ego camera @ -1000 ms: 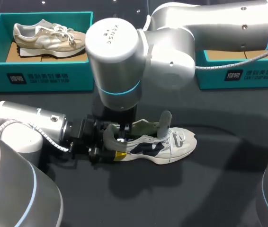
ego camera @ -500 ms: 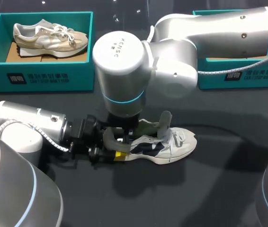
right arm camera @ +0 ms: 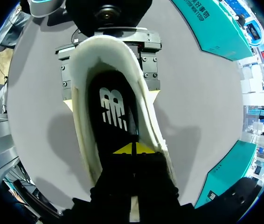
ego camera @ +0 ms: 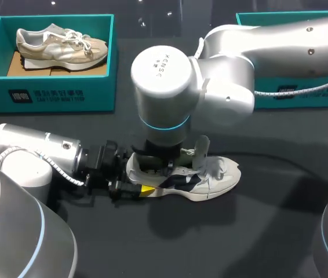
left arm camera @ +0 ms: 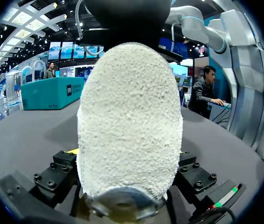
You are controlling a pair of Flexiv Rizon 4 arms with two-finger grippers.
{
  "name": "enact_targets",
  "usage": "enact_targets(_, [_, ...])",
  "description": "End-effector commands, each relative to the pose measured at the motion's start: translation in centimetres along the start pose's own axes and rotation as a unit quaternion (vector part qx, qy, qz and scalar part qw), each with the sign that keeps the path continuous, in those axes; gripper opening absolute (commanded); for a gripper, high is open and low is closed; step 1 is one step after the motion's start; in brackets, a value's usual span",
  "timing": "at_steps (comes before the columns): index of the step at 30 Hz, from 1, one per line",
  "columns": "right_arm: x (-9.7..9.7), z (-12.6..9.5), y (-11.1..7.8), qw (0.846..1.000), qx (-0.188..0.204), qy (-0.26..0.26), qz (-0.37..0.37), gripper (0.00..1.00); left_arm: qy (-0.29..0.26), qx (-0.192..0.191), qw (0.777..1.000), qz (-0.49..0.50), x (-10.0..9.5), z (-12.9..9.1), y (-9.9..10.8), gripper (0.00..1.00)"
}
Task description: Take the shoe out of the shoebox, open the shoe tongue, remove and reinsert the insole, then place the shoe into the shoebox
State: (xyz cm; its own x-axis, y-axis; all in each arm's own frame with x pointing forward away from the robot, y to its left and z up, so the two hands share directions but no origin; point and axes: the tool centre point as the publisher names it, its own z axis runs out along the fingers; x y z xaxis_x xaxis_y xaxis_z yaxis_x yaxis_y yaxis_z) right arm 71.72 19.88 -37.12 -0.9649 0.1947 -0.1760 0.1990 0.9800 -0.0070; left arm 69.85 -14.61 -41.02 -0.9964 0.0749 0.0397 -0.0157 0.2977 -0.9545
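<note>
A white and navy shoe [ego camera: 213,178] stands upright on the dark table, toe to the right, with its grey tongue [ego camera: 201,147] standing up. My left gripper [ego camera: 130,184] comes in low from the left and is shut on the heel; in the left wrist view the rough white heel [left arm camera: 129,121] fills the space between its fingers [left arm camera: 59,172]. My right gripper [ego camera: 163,167] hangs straight down into the shoe's mouth. In the right wrist view its yellow tips [right arm camera: 134,149] are shut together against the black insole [right arm camera: 113,107], which lies flat inside the white collar [right arm camera: 83,126].
A teal shoebox [ego camera: 48,92] at the back left holds a beige shoe [ego camera: 59,43]. A second teal box [ego camera: 303,92] stands at the back right, largely hidden behind my right arm. Bare dark table lies in front of and right of the shoe.
My right arm has shifted right and nearer, along the shoe. The grey insole end that stood above the heel has gone down into the shoe. The left arm has kept still.
</note>
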Motion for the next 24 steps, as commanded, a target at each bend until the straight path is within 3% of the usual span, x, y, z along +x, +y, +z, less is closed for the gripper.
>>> enact_targets(1, [-0.3, 0.5, -1.2, 1.0, -0.009, 0.004, 0.007, 0.0, 0.0, 0.0, 1.0, 0.0, 0.1, 0.1, 0.0, 0.0])
enact_targets(10, [-0.7, 1.3, -2.0, 1.0, -0.011, 0.01, 0.013, 0.0, 0.0, 0.0, 1.0, 0.0, 0.1, 0.1, 0.0, 0.0])
enact_targets(11, [-0.8, 1.4, -2.0, 1.0, -0.011, 0.013, 0.013, 0.08, 0.0, 0.0, 1.0, 0.0, 0.1, 0.1, 0.0, 0.0])
enact_targets(15, [-0.8, 2.0, -2.2, 1.0, -0.011, 0.022, 0.015, 0.21, 0.0, 0.0, 1.0, 0.0, 0.1, 0.1, 0.0, 0.0])
enact_targets(24, [-1.0, 3.2, -2.4, 0.999, -0.014, 0.042, 0.011, 0.25, 0.0, 0.0, 1.0, 0.0, 0.1, 0.1, 0.0, 0.0])
